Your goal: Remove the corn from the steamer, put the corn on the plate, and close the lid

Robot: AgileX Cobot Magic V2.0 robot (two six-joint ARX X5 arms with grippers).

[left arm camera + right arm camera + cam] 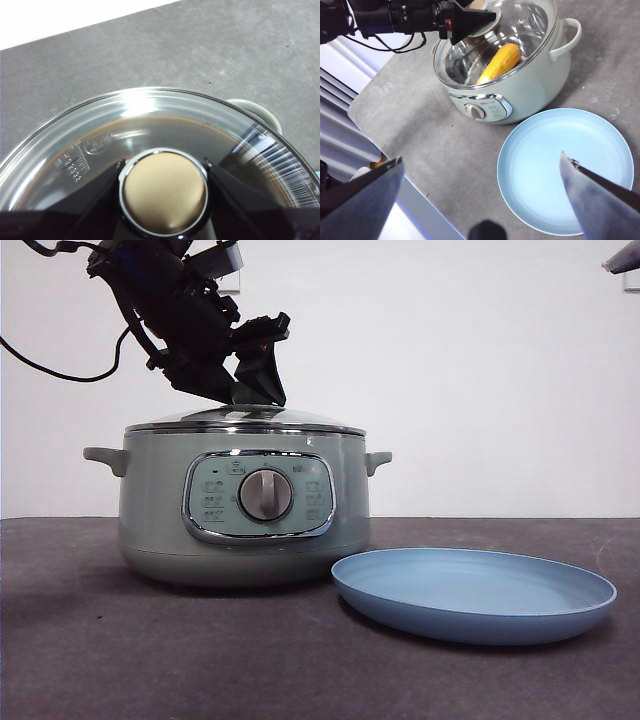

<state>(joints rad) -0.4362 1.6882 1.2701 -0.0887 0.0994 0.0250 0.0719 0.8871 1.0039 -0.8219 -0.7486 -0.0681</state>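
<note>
So the left gripper (163,172) sits right over the lid (150,115), one finger (100,200) on each side of the knob (164,192). They look to be touching its chrome edge, so basically pinching it. The lid is on the steamer (245,505). Through the glass in the right wrist view you can see the corn (501,62) lying inside the pot.

The right gripper (480,185) hangs well above the plate (560,165) with its fingers spread wide, nothing between them.

The plate sits just beside the steamer on a dark grey, slightly speckled surface (150,650). Behind is a plain white wall (480,370), and a black cable (50,365) trails off the left arm.
</note>
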